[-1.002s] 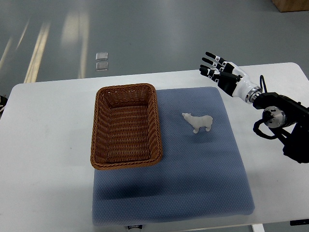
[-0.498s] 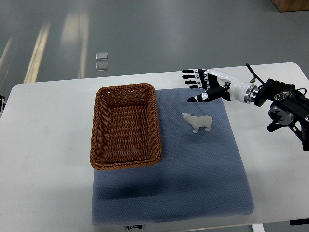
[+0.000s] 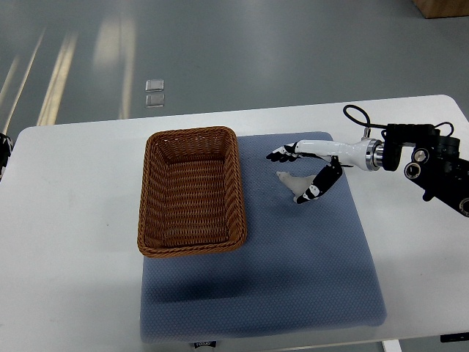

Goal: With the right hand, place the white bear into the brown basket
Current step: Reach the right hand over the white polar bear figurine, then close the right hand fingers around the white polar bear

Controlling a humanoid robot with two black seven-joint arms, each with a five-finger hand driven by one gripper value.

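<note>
A small white bear (image 3: pixel 295 183) lies on its side on the blue mat (image 3: pixel 293 286), right of the brown wicker basket (image 3: pixel 190 188). The basket holds nothing. My right hand (image 3: pixel 293 176) reaches in from the right edge and sits over the bear. Its fingers (image 3: pixel 281 153) are spread behind the bear's head and its thumb (image 3: pixel 314 191) is in front of the bear's body. The fingers straddle the bear without closing on it. The bear's rear half is hidden by the hand. The left arm is out of view.
The mat lies on a white table (image 3: pixel 66 242). The right forearm and wrist housing (image 3: pixel 429 165) with a black cable hang over the table's right side. Two small clear squares (image 3: pixel 154 92) lie on the grey floor beyond the table.
My right hand has swung down and left from above the mat's far right corner to the bear. It turned so fingers and thumb now bracket the bear. The bear and basket stayed put.
</note>
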